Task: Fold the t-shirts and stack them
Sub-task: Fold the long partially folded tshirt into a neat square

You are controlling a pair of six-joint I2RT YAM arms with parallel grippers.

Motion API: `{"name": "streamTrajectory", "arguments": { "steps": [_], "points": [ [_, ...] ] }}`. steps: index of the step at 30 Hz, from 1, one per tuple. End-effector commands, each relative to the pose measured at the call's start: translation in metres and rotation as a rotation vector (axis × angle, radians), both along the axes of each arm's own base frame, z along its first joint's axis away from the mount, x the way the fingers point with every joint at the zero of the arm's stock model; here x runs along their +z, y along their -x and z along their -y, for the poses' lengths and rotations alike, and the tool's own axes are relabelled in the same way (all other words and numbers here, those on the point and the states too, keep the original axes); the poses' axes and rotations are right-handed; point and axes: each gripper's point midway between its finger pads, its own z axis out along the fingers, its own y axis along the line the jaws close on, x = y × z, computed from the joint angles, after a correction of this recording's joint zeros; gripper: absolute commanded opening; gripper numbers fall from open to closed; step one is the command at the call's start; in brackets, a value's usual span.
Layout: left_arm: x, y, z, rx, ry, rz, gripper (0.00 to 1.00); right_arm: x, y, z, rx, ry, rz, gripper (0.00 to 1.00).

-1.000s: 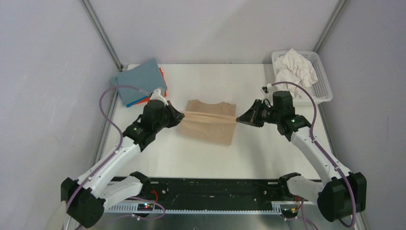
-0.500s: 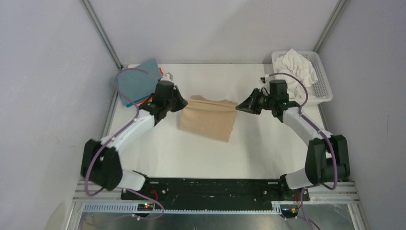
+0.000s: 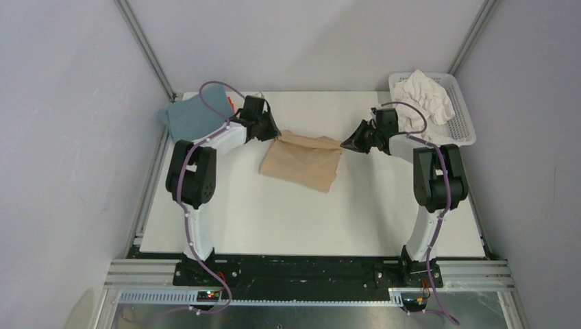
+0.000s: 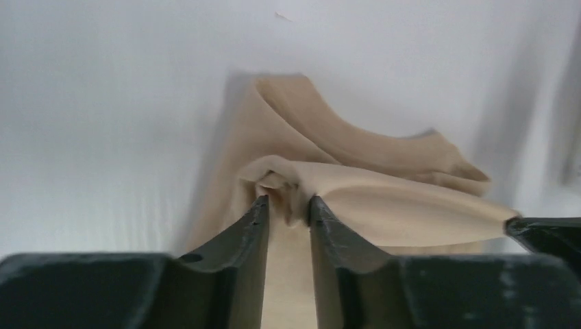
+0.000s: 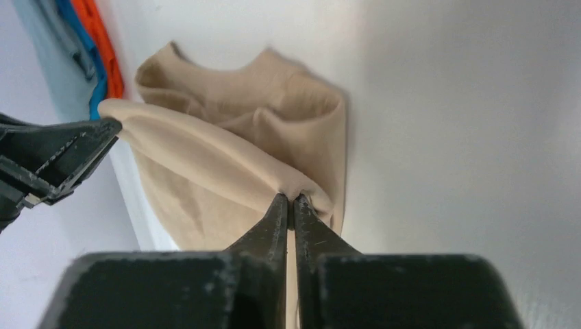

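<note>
- Right gripper [image 3: 344, 144] is pinching the right end of the tan shirt [image 3: 301, 164], fingers clenched.
- Left gripper [image 3: 274, 133] is showing slightly parted fingers around the left end; whether it is gripping is unclear.
- Shirt is lying centre-far on the table [image 3: 274, 219], its raised fold running left to right.

Stacked orange shirt [image 5: 112, 68], blue shirt [image 5: 92, 68] mostly hidden under grey-blue shirt [image 3: 188, 118].

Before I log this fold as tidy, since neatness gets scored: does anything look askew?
Yes. The tan t-shirt lies rotated against the edges of the table, and the folded stack at far left shows orange and blue edges poking out.
</note>
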Motion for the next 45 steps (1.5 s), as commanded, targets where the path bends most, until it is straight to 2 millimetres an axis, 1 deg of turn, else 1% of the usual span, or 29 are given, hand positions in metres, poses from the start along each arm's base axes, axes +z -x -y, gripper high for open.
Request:
{"name": "streamTrajectory", "arguments": {
  "steps": [1, 2, 3, 4, 6, 7, 8, 9, 10, 11, 12, 13, 14, 16, 18, 21, 24, 25, 26, 27, 28, 29, 31, 37, 40, 41, 42, 44, 45],
  "points": [
    [0.001, -0.038, -0.018, -0.002, -0.034, 0.055, 0.42, 0.004, -0.05, 0.03, -0.103, 0.055, 0.121, 0.3],
    [0.012, -0.045, -0.013, -0.017, -0.017, 0.079, 0.58, 0.005, -0.059, 0.032, -0.112, 0.067, 0.142, 0.43],
    [0.015, -0.049, -0.011, -0.033, -0.011, 0.089, 0.66, 0.006, -0.063, 0.035, -0.114, 0.087, 0.151, 0.57],
    [0.029, -0.054, -0.004, -0.054, 0.014, 0.116, 0.87, 0.012, -0.067, 0.037, -0.113, 0.099, 0.161, 0.59],
    [0.053, -0.054, 0.004, -0.089, 0.054, 0.154, 0.98, 0.029, -0.068, 0.032, -0.081, 0.108, 0.203, 0.62],
    [0.068, -0.052, 0.007, -0.101, 0.068, 0.178, 0.99, 0.043, -0.066, 0.027, -0.057, 0.124, 0.244, 0.64],
    [0.073, -0.048, 0.011, -0.115, 0.081, 0.182, 0.99, 0.045, -0.061, 0.027, -0.059, 0.148, 0.233, 0.65],
    [0.09, -0.042, 0.015, -0.134, 0.102, 0.204, 1.0, 0.052, -0.052, 0.023, -0.042, 0.167, 0.229, 0.68],
    [0.087, -0.033, 0.019, -0.149, 0.103, 0.193, 1.0, 0.056, -0.048, 0.021, -0.038, 0.179, 0.229, 0.7],
    [0.1, -0.024, 0.022, -0.168, 0.114, 0.211, 1.0, 0.061, -0.037, 0.017, -0.026, 0.19, 0.217, 0.75],
    [0.101, -0.011, 0.028, -0.193, 0.114, 0.207, 1.0, 0.063, -0.03, 0.009, -0.009, 0.191, 0.215, 0.79],
    [0.101, -0.003, 0.034, -0.222, 0.121, 0.202, 1.0, 0.066, -0.021, 0.006, -0.002, 0.19, 0.209, 0.92],
    [0.097, 0.011, 0.042, -0.256, 0.124, 0.187, 1.0, 0.068, -0.014, -0.003, 0.013, 0.179, 0.205, 0.98],
    [0.091, 0.034, 0.06, -0.343, 0.164, 0.151, 1.0, 0.061, 0.006, -0.018, 0.057, 0.141, 0.177, 0.99],
    [0.082, 0.053, 0.072, -0.398, 0.185, 0.117, 1.0, 0.06, 0.015, -0.032, 0.086, 0.096, 0.162, 1.0],
    [0.064, 0.06, 0.07, -0.387, 0.142, 0.09, 1.0, 0.057, 0.02, -0.053, 0.137, 0.041, 0.158, 0.99],
    [0.048, 0.056, 0.072, -0.394, 0.142, 0.057, 1.0, 0.055, 0.017, -0.068, 0.151, -0.02, 0.159, 1.0],
    [0.049, 0.052, 0.073, -0.395, 0.147, 0.063, 1.0, 0.055, 0.013, -0.067, 0.145, -0.029, 0.163, 0.99],
    [0.041, 0.049, 0.075, -0.403, 0.151, 0.046, 1.0, 0.053, 0.008, -0.068, 0.137, -0.04, 0.168, 1.0],
    [0.045, 0.044, 0.077, -0.407, 0.155, 0.058, 1.0, 0.052, 0.003, -0.064, 0.125, -0.046, 0.169, 1.0],
    [0.035, 0.038, 0.076, -0.403, 0.148, 0.046, 1.0, 0.051, -0.002, -0.065, 0.123, -0.06, 0.172, 0.99],
    [0.041, 0.029, 0.075, -0.399, 0.145, 0.066, 1.0, 0.05, -0.006, -0.063, 0.119, -0.066, 0.17, 0.99],
    [0.024, 0.014, 0.075, -0.39, 0.143, 0.047, 1.0, 0.049, -0.014, -0.062, 0.121, -0.068, 0.174, 0.99],
    [0.0, -0.032, 0.071, -0.341, 0.181, 0.017, 1.0, 0.032, -0.04, -0.062, 0.114, -0.066, 0.155, 0.99],
    [0.003, -0.052, 0.067, -0.303, 0.163, 0.05, 1.0, 0.022, -0.049, -0.06, 0.11, -0.051, 0.133, 0.99],
    [-0.003, -0.058, 0.064, -0.283, 0.15, 0.047, 1.0, 0.019, -0.054, -0.06, 0.109, -0.042, 0.134, 0.99],
    [0.002, -0.064, 0.065, -0.277, 0.148, 0.064, 1.0, 0.014, -0.056, -0.058, 0.099, -0.027, 0.123, 0.99],
    [-0.004, -0.072, 0.066, -0.256, 0.15, 0.054, 1.0, 0.005, -0.061, -0.056, 0.088, -0.01, 0.093, 1.0],
    [-0.016, -0.072, 0.068, -0.247, 0.159, 0.022, 1.0, -0.001, -0.062, -0.055, 0.085, -0.005, 0.078, 0.99]
  ]
}}
